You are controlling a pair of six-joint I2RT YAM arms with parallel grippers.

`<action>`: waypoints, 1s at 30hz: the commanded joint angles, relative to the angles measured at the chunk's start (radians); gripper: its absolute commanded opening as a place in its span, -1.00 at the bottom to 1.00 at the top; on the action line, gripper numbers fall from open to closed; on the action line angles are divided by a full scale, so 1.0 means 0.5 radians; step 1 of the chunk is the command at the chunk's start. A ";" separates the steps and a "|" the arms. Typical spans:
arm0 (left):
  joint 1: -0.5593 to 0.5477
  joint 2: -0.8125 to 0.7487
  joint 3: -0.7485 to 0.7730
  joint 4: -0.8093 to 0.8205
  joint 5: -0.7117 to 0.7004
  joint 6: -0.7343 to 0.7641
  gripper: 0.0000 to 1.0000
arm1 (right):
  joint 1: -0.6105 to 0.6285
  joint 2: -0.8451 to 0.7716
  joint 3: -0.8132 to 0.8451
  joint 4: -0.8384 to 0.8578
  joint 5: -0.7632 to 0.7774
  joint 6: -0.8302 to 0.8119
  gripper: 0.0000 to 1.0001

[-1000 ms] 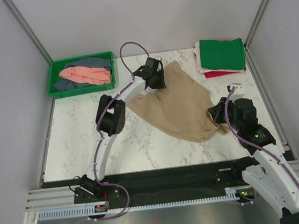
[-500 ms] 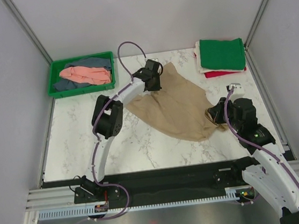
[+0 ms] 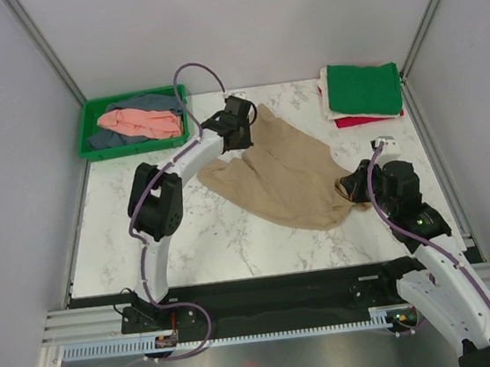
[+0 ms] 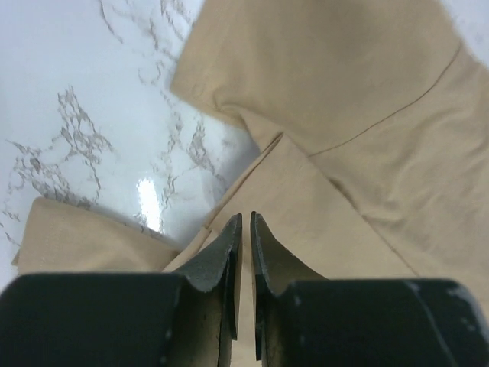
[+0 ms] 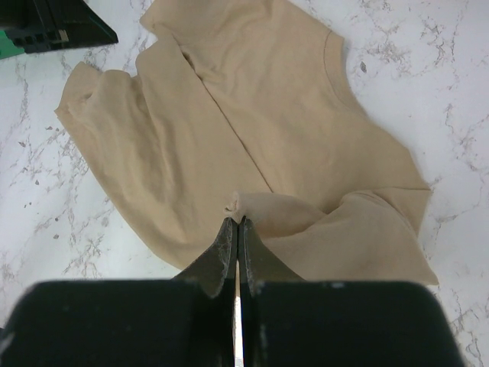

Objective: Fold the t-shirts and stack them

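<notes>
One surface point(image 3: 233, 238) is carrying everything. Two arms are reaching over it from its near edge, the left arm point(image 3: 159, 202) and the right arm point(image 3: 417, 217), each ending in one hand. Six t-shirts are showing.

The tan t-shirt point(image 3: 288, 174) is lying loosely spread and wrinkled across the middle of the surface. One green tray point(image 3: 135, 149) is sitting at the far left corner, holding the salmon pink t-shirt point(image 3: 141, 122) bunched on top of the grey-blue t-shirt point(image 3: 151, 101). At the far right corner the dark green t-shirt point(image 3: 363, 88) is lying folded on a cream t-shirt and the red t-shirt point(image 3: 371, 119).

The left hand point(image 4: 245, 222) is holding its fingers almost together on a fold at the tan t-shirt's far left part. The right hand point(image 5: 236, 222) is pressing its fingers tight together, pinching a small nub of the same shirt's edge nearest the right side of the surface.

The red t-shirt is showing only as a thin strip along the near and left sides of the stack. The grey-blue t-shirt is mostly lying under the pink one. From above, the right hand is covering the corner of cloth it is holding.

The surface is white marble with grey veins, a black strip is running along its near edge, and plain pale walls with metal frame posts are standing on three sides.
</notes>
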 commanded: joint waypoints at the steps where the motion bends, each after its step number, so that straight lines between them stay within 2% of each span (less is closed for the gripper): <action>1: 0.004 -0.031 -0.123 0.063 -0.037 -0.009 -0.69 | 0.005 -0.002 -0.005 0.097 -0.013 -0.015 -1.00; 4: 0.001 0.027 -0.074 0.088 0.070 0.024 -0.29 | -0.001 0.001 -0.008 0.100 -0.016 -0.015 -1.00; 5: 0.000 0.069 -0.022 0.091 0.085 0.034 -0.05 | 0.002 0.001 -0.008 0.100 -0.016 -0.018 -1.00; 8: 0.000 0.183 0.112 0.085 0.122 0.083 0.18 | 0.002 0.004 -0.008 0.100 -0.016 -0.015 -1.00; 10: 0.004 0.257 0.183 0.073 0.144 0.123 0.25 | 0.002 0.007 -0.008 0.100 -0.016 -0.015 -1.00; 15: 0.007 0.441 0.365 -0.004 0.141 0.150 0.25 | 0.002 0.016 -0.011 0.103 -0.025 -0.015 -1.00; 18: 0.010 0.475 0.365 -0.010 0.113 0.144 0.15 | 0.002 0.023 -0.011 0.103 -0.025 -0.015 -1.00; 21: 0.013 0.469 0.346 -0.010 0.067 0.141 0.00 | 0.002 0.032 -0.011 0.103 -0.025 -0.018 -1.00; 22: 0.013 0.457 0.340 -0.007 0.061 0.141 -0.15 | 0.002 0.035 -0.011 0.106 -0.025 -0.015 -1.00; 28: 0.013 0.352 0.258 -0.004 -0.016 0.126 -0.51 | 0.002 0.041 -0.014 0.112 -0.022 -0.015 -1.00; 30: 0.013 0.276 0.227 -0.007 -0.055 0.114 -0.55 | 0.005 0.044 -0.011 0.109 -0.019 -0.018 -1.00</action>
